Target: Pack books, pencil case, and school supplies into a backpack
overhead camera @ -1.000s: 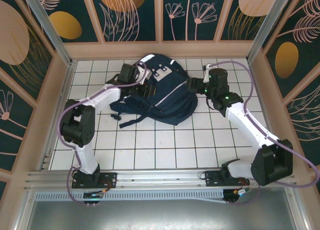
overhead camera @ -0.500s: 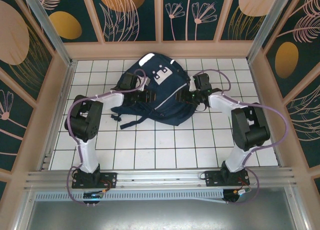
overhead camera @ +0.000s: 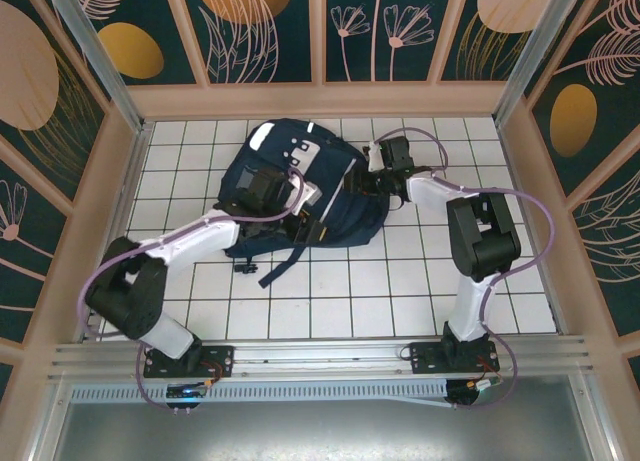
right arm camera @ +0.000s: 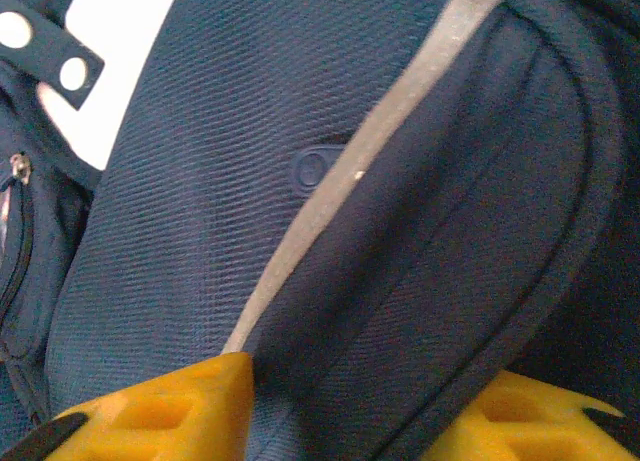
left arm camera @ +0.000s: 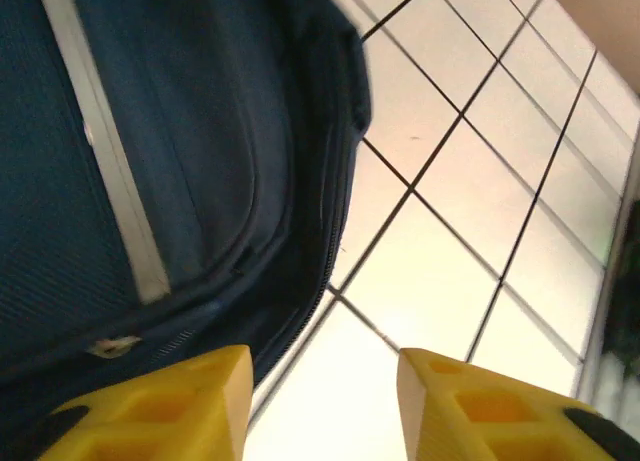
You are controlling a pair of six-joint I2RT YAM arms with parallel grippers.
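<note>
The backpack (overhead camera: 345, 213) lies near the middle of the tabletop's (overhead camera: 350, 281) far edge. Left gripper (left arm camera: 325, 373): fingers spread, empty. Right gripper (right arm camera: 350, 386): fingers spread astride a fabric fold. Seat the fabric deep before closing.

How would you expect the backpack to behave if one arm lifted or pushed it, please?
Probably floppy: the backpack lies slumped and creased, so it would likely sag from one grip. Its woven fabric looks textured, so probably not slippery. Pushed, it may bunch rather than slide, its loose strap dragging.
</note>
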